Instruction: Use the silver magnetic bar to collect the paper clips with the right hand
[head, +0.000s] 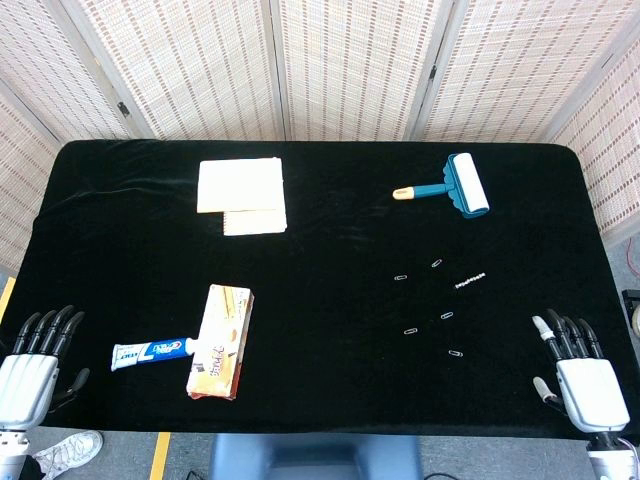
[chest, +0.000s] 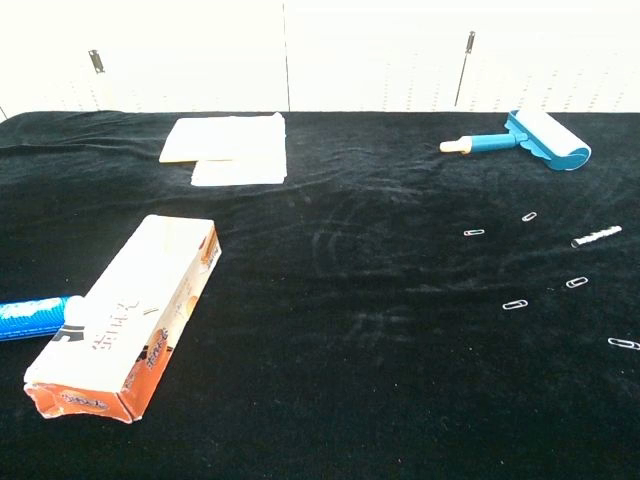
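Note:
The silver magnetic bar lies flat on the black table, right of centre. Several paper clips are scattered around it: one up and left, one further left, and others nearer the front. My right hand hovers open at the front right edge, well below and right of the bar, holding nothing. Over the front left corner, my left hand is open too. Neither hand shows in the chest view.
A teal lint roller lies at the back right. Cream notepads sit at the back left. An orange-and-white box and a blue toothpaste tube lie at the front left.

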